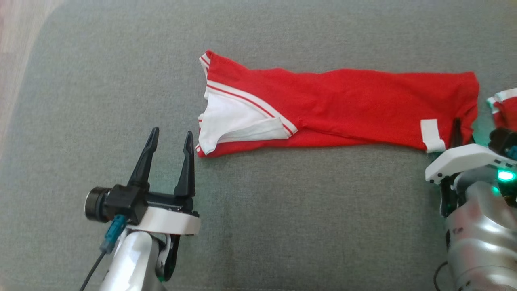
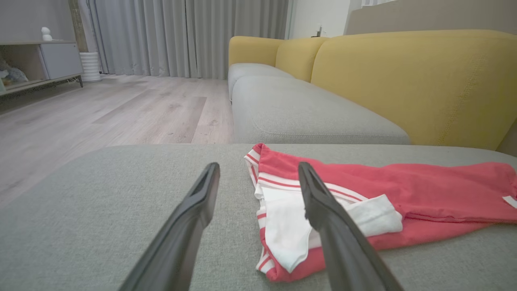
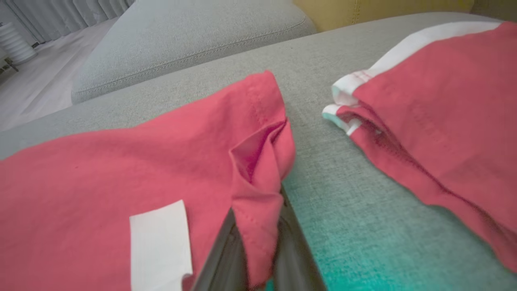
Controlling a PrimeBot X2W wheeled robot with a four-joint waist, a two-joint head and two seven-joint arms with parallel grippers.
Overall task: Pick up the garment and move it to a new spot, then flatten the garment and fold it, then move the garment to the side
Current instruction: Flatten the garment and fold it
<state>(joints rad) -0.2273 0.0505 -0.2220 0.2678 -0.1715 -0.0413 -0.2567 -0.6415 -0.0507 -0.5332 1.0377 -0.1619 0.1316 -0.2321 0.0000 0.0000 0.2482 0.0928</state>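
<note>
Right, head view first. The long red cotton garment with white striped trim (image 1: 343,101) lies folded into a narrow strip across the grey woven-fabric cushion (image 1: 282,210). Our left gripper (image 1: 171,133) hovers just beside the collar end, fingers spread and touching nothing. We read that as staged to take that end. Our right gripper (image 1: 458,127) sits at the opposite hem corner, next to the white rectangular label (image 1: 431,135). Cloth and the wrist housing mostly hide its fingers here. A second red piece with white trim (image 1: 504,108) is cut off by the right edge, so we can't tell what it is.

Left wrist view: the jaws are wide apart and the collar end lies just ahead of them, with no contact. A yellow sofa backrest (image 2: 404,81) stands behind.

Right wrist view: both fingers are clamped together on a pinched fold of the hem corner. The cloth drapes over the tips, so we can't see how deep the bite is. With one end held and the other free, we judge the strip isn't ready to lift evenly yet.
</note>
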